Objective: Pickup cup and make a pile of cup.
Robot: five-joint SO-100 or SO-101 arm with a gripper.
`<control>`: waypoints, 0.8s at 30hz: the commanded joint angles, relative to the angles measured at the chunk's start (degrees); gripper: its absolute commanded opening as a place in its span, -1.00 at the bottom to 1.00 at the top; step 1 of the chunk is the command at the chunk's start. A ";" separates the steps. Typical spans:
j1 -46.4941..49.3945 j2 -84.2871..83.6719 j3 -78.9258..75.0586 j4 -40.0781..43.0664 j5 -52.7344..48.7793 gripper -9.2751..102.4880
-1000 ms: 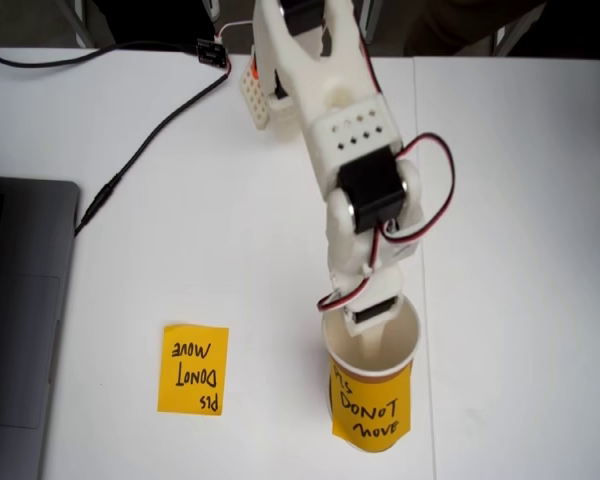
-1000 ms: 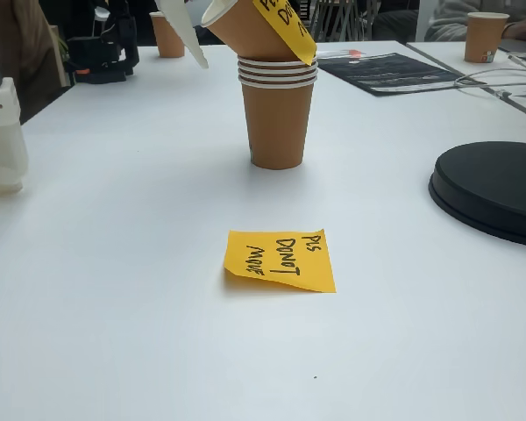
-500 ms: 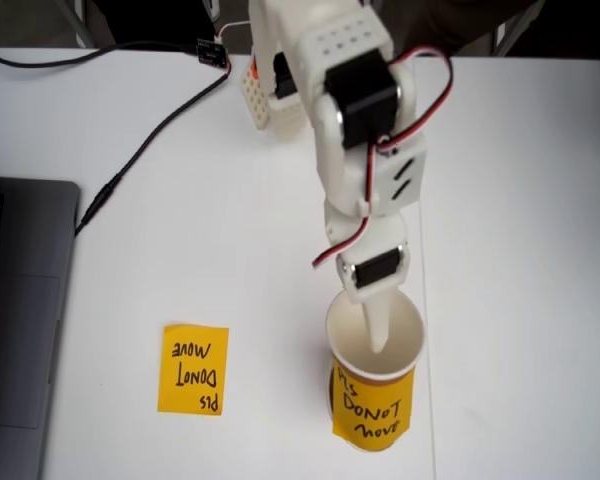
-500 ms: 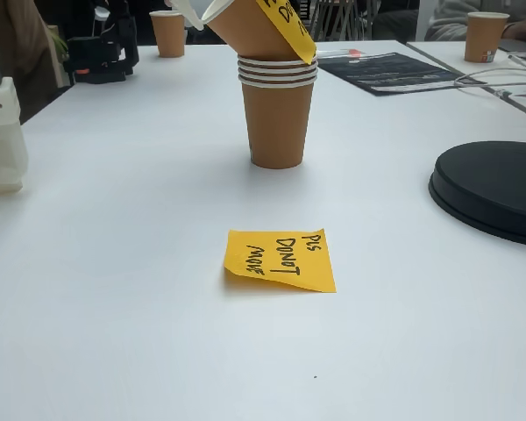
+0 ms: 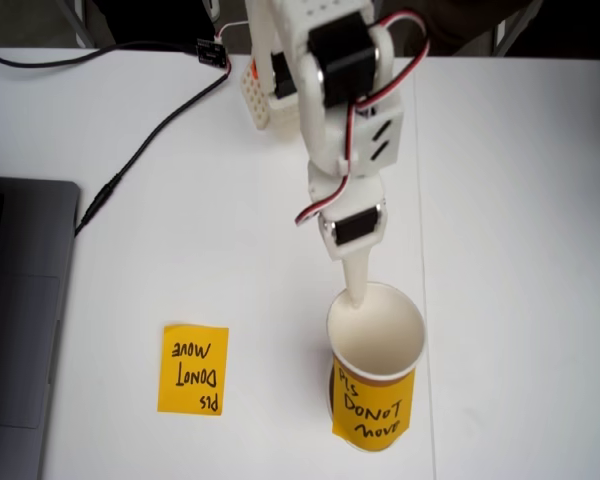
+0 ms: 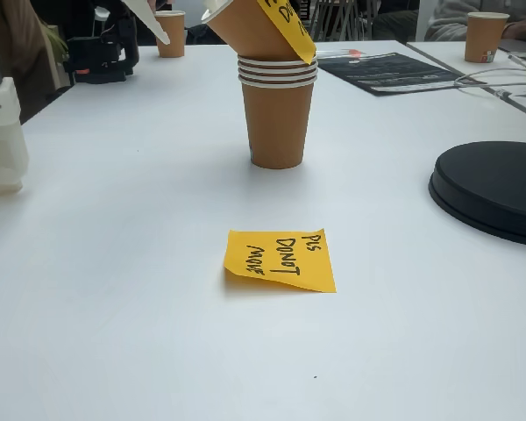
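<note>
The top cup shows its cream-white inside and an orange handwritten label. In a fixed view from the side it leans tilted in a stack of several brown-sided cups with white rims. My gripper hangs just behind the cup's rim, clear of the inside, with one white finger showing. From the side, the gripper is up and to the left of the stack, apart from it. The other finger is hidden.
An orange sticky note lies flat to the left of the stack. A laptop and a black cable take up the left side. A black round disc sits to the right. Other cups stand far back.
My finger has come up out of the top cup and drawn back toward the arm's base. The cup stays tilted in the stack.
</note>
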 commanded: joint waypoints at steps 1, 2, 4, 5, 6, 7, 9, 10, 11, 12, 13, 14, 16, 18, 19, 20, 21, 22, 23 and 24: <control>2.46 5.45 -0.18 0.35 0.44 -0.38; 2.99 5.80 -0.18 0.26 0.44 -0.38; 3.96 6.42 -0.44 0.26 0.44 -0.38; 4.48 6.86 -0.79 0.26 0.44 -0.38; 5.01 7.21 -1.32 0.18 0.44 -0.38; 5.62 7.38 -1.76 0.09 0.44 -0.38; 6.50 7.65 -2.46 0.09 0.44 -0.38; 6.94 7.65 -2.72 0.09 0.44 -0.38; 7.29 7.73 -2.81 0.09 0.44 -0.38; 7.82 7.73 -2.81 0.09 0.44 -0.38; 8.26 7.82 -2.81 0.26 0.44 -0.38; 8.88 8.17 -2.81 0.44 0.44 -0.38; 9.93 9.76 -2.46 0.09 0.44 -0.38; 11.16 11.25 -1.93 0.18 0.44 -0.38; 11.87 11.78 -1.93 0.44 0.44 -0.38; 12.57 12.30 -1.93 0.44 0.44 -0.38; 13.36 12.66 -1.85 0.44 0.44 -0.38; 13.97 13.01 -1.85 0.53 0.44 -0.38; 14.68 13.27 -1.85 0.53 0.44 -0.38; 15.38 13.71 -1.85 0.53 0.44 -0.38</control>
